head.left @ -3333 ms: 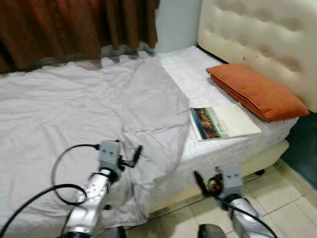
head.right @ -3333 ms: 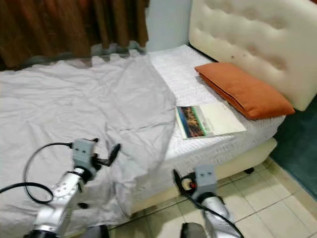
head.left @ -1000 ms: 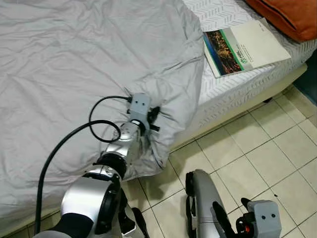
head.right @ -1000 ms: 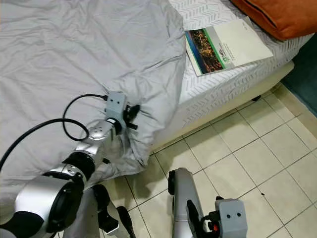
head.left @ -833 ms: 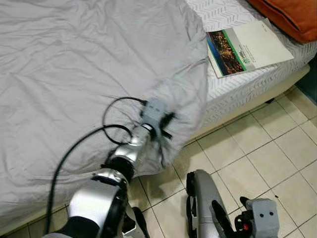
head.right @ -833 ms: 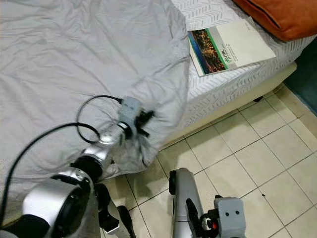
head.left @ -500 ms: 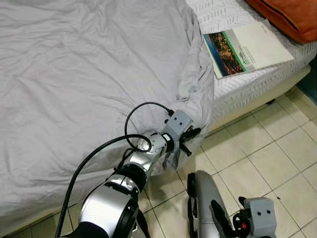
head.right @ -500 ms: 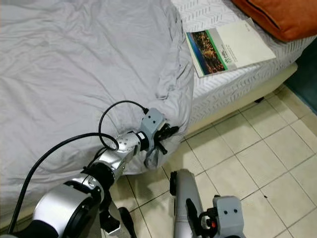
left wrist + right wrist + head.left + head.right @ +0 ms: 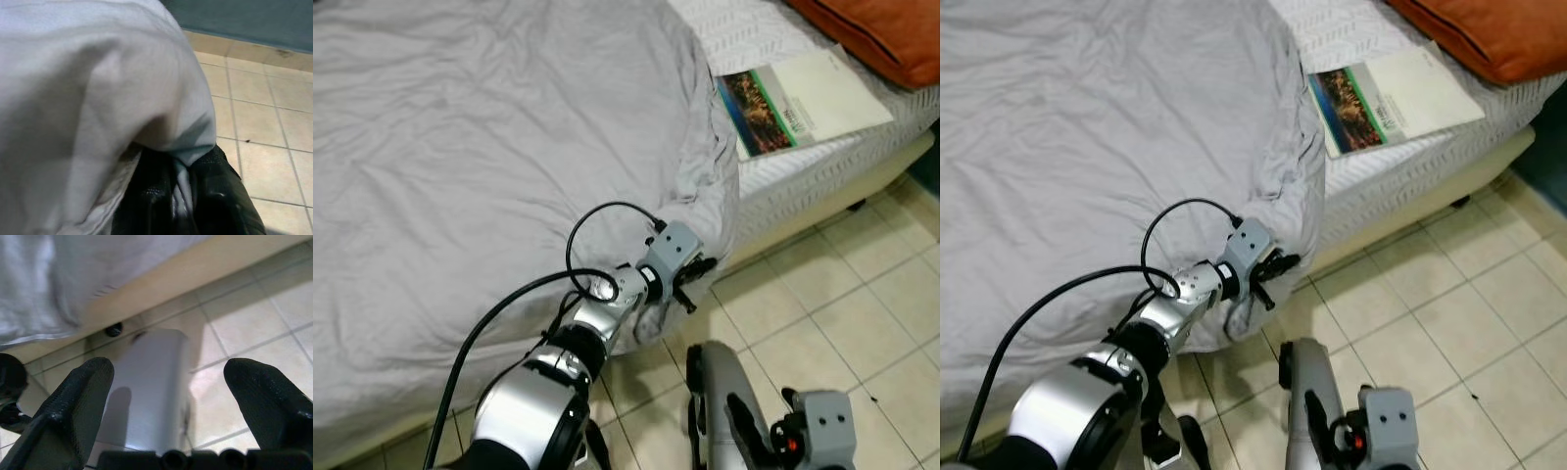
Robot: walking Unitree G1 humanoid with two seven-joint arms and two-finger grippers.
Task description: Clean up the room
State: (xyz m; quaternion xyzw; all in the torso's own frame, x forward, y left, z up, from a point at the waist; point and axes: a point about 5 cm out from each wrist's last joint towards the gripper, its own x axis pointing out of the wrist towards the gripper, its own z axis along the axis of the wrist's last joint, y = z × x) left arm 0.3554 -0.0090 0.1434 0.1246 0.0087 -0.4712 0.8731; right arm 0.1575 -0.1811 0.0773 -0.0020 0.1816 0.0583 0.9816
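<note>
A rumpled grey blanket point(image 9: 489, 147) covers most of the bed, its corner bunched at the bed's near edge. My left gripper point(image 9: 690, 284) is shut on that corner; in the left wrist view a fold of the grey blanket point(image 9: 98, 112) is pinched between the black fingers point(image 9: 156, 200). A book point(image 9: 798, 98) with a green and photo cover lies on the white sheet beside an orange pillow point(image 9: 871, 29). My right gripper point(image 9: 168, 396) hangs low over the tiled floor, fingers spread wide with nothing between them.
The white patterned sheet point(image 9: 754, 29) lies bare at the bed's head end. Beige floor tiles point(image 9: 832, 313) run along the bed's side. A dark teal surface point(image 9: 244, 17) stands beyond the tiles. My own silver leg point(image 9: 146, 391) is below the right gripper.
My left gripper has dragged the blanket corner sideways along the bed's edge toward the book, bunching the cloth there. The head has tilted down since the earliest frames. The right arm has come lower.
</note>
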